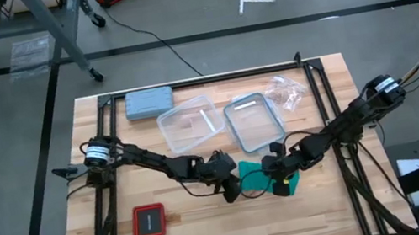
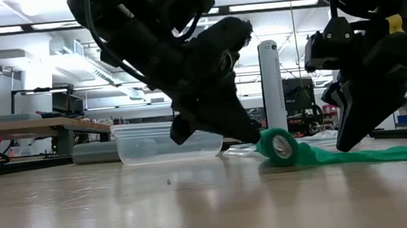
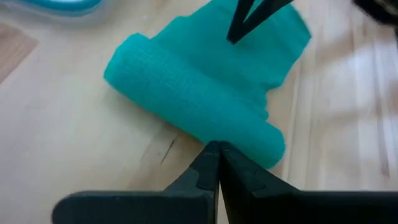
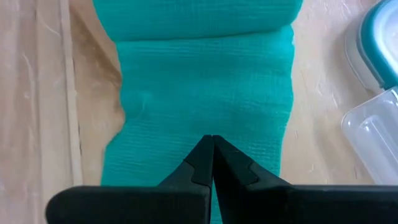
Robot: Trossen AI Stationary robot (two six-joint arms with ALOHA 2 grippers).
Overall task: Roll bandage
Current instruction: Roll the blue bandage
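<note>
While bandage (image 1: 254, 171) lies lower centre of high view, partly rolled: roll at band's left end, flat tail running right. Left gripper (image 3: 216, 148) fingers together, tip at roll's near side. Right gripper (image 4: 211, 142) fingers together, tip over flat band. Roll axis crosswise to band; left arm nearer roll. Tip contact hard to confirm; tail's far end hidden under right arm.

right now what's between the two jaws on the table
The teal-green stretchy cloth bandage: its rolled end lies by the left gripper, its flat tail runs under the right gripper. The high and low views show it.
</note>
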